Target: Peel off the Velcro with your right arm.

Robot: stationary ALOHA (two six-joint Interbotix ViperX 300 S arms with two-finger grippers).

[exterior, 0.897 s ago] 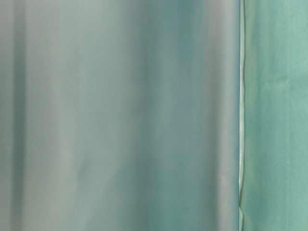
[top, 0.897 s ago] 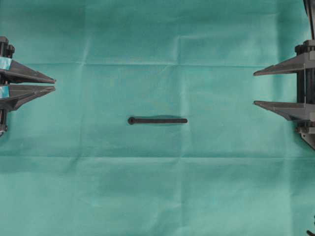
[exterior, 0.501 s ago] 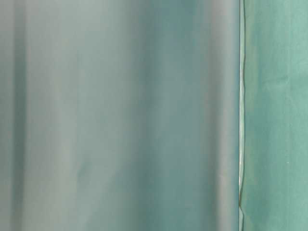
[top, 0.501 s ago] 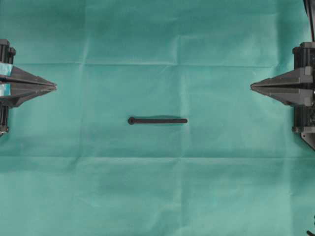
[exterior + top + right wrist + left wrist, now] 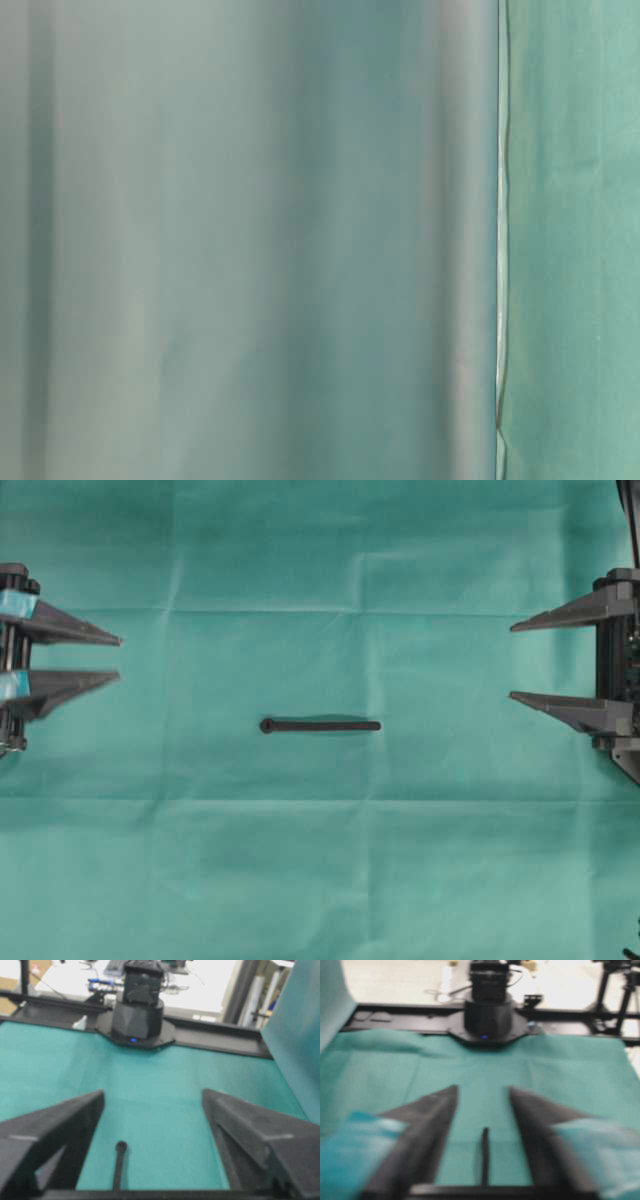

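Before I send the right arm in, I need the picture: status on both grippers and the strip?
Left gripper open, empty. Right gripper open, empty, well back from the strip. Strip flat on the green cloth, untouched. Nothing between.

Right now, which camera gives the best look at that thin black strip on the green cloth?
The overhead view: the whole black strip lies in sight, knob end to the left, apart from both claws. The right wrist view shows its knob end, the left wrist view a blurred length. The table-level view shows only green cloth.
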